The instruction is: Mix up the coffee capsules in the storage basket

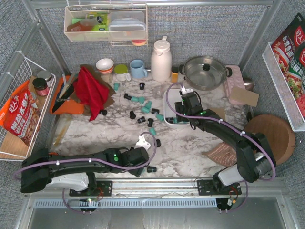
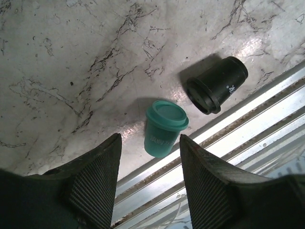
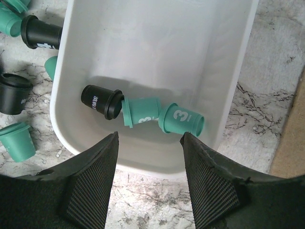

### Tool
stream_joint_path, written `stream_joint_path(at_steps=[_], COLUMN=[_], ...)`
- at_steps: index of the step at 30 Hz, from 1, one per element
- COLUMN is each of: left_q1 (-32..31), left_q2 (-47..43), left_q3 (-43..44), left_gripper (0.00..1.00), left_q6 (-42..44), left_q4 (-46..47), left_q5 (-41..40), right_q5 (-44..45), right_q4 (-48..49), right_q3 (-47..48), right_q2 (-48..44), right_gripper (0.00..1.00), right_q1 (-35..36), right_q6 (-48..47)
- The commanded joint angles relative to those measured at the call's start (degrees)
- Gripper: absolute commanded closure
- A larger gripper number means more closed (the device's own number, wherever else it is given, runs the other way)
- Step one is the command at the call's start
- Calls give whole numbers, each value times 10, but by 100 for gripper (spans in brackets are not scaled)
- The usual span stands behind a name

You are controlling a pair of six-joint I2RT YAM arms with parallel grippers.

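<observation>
Left gripper (image 2: 149, 155) is down at the table's near edge with its jaws spread. A teal-green tapered plastic capsule (image 2: 163, 129) stands upright just ahead of the pads, not gripped, so nothing is held there. A black tapered capsule (image 2: 217, 85) lies just beside it, right against the metal edge rail. Over on the right half of the grey-veined marble table (image 1: 95, 133), nearer the far edge, sits the white shallow plastic basket (image 3: 157, 47). The right gripper (image 3: 150, 138) hangs over it, jaws released and empty. Inside there's one black pod (image 3: 100, 101) and two teal ones (image 3: 142, 112) in a touching row. Most capsules (image 1: 141, 100) lie scattered mid-table, so this looks like early gathering. Next, I'd say, the left needs to drop, clamp squarely on the teal body, then carry it across.
</observation>
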Motion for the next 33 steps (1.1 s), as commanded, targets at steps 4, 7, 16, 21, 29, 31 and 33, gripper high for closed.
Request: stream_joint_path(at_steps=[4, 7, 16, 21, 29, 31, 33], left_q1=[-5, -8, -14, -14, -14, -14, -14], left_q2=[12, 22, 49, 61, 61, 55, 38], left_q3=[-1, -2, -3, -7, -13, -6, 4], left_gripper=[41, 42, 48, 55, 59, 63, 64], left_q6=[17, 22, 18, 12, 0, -8, -15], left_q4=[17, 25, 19, 22, 48, 42, 32], left_q5=[4, 19, 35, 33, 7, -16, -51], right_q5=[-1, -2, -3, -2, 1, 3, 4], right_q4=[-9, -12, -18, -16, -18, -19, -18], right_q3=[-1, -1, -2, -7, -16, -18, -23], right_q2=[-3, -4, -5, -8, -17, -23, -31], right_gripper=[40, 40, 40, 40, 40, 40, 40], right_q1=[0, 1, 0, 0, 1, 1, 0], right_q6=[7, 8, 7, 8, 6, 4, 3])
